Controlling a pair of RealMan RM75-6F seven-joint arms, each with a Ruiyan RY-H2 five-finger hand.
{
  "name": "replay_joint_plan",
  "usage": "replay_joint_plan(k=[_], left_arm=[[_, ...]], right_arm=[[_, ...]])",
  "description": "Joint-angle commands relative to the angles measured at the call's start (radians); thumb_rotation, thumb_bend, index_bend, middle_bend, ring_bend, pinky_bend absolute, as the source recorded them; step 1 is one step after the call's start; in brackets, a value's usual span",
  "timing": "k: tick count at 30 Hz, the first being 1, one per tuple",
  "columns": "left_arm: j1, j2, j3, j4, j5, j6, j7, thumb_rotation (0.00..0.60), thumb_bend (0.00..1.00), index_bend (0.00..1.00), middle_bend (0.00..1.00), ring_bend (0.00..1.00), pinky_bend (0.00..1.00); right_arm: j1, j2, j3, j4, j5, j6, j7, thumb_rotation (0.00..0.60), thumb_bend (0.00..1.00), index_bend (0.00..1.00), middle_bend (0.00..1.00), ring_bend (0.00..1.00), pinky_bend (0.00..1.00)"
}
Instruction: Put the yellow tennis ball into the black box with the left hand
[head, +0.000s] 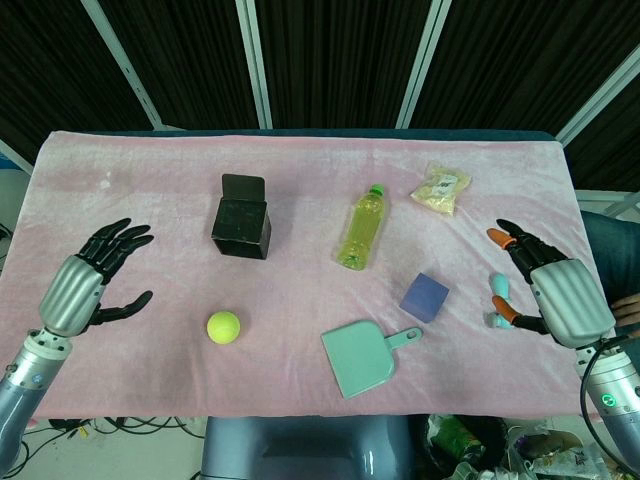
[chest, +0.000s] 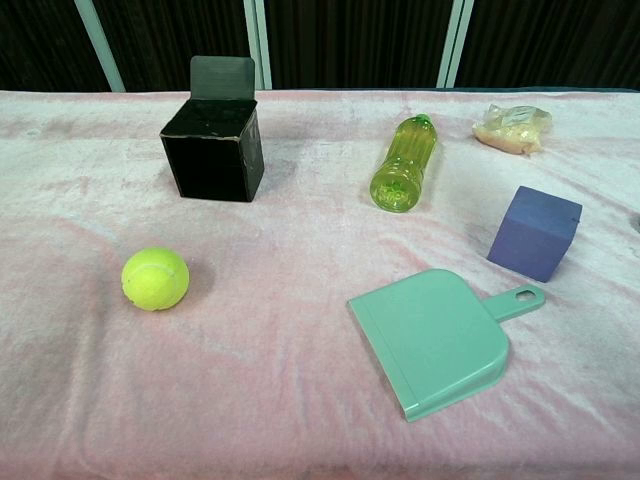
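The yellow tennis ball (head: 223, 326) (chest: 155, 278) lies on the pink cloth near the front left. Behind it stands the black box (head: 241, 225) (chest: 213, 143), open at the top with its lid flap upright at the back. My left hand (head: 93, 277) hovers at the table's left edge, well left of the ball, fingers spread and holding nothing. At the right edge my right hand (head: 545, 281) is also empty, its fingers spread apart. Neither hand shows in the chest view.
A green bottle (head: 362, 228) (chest: 402, 162) lies on its side at centre. A teal dustpan (head: 362, 355) (chest: 440, 335) sits front centre, a purple cube (head: 424, 297) (chest: 535, 232) to its right, a snack bag (head: 441, 188) (chest: 512, 127) at back right.
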Motion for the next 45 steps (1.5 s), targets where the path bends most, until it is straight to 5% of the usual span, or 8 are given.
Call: replay_joint_plan(k=[1, 18, 28, 37, 45], left_arm=[[-0.039, -0.024, -0.003, 0.009, -0.004, -0.039, -0.026, 0.6, 0.27, 0.15, 0.12, 0.03, 0.13], [-0.073, -0.044, 0.009, -0.001, -0.057, -0.082, 0.001, 0.6, 0.27, 0.15, 0.13, 0.03, 0.13], [-0.012, -0.014, 0.017, -0.073, -0.131, -0.049, 0.206, 0.6, 0.27, 0.14, 0.13, 0.03, 0.1], [0.089, 0.107, 0.081, -0.208, -0.207, -0.041, 0.352, 0.6, 0.27, 0.13, 0.13, 0.03, 0.12], [0.166, 0.127, 0.171, -0.187, -0.198, -0.042, 0.287, 0.6, 0.27, 0.15, 0.14, 0.07, 0.23]], right_arm=[[0.002, -0.007, 0.003, 0.009, 0.02, 0.006, 0.011, 0.6, 0.23, 0.13, 0.06, 0.16, 0.32], [0.003, -0.03, -0.015, 0.041, 0.038, 0.013, -0.025, 0.6, 0.23, 0.11, 0.06, 0.16, 0.32], [-0.047, -0.031, -0.037, 0.021, 0.081, 0.078, -0.125, 0.6, 0.23, 0.11, 0.05, 0.16, 0.32], [-0.176, -0.111, -0.142, 0.009, 0.037, 0.219, -0.314, 0.6, 0.23, 0.1, 0.05, 0.16, 0.32], [-0.272, -0.257, -0.221, 0.229, -0.035, 0.311, -0.329, 0.6, 0.23, 0.1, 0.05, 0.16, 0.32]])
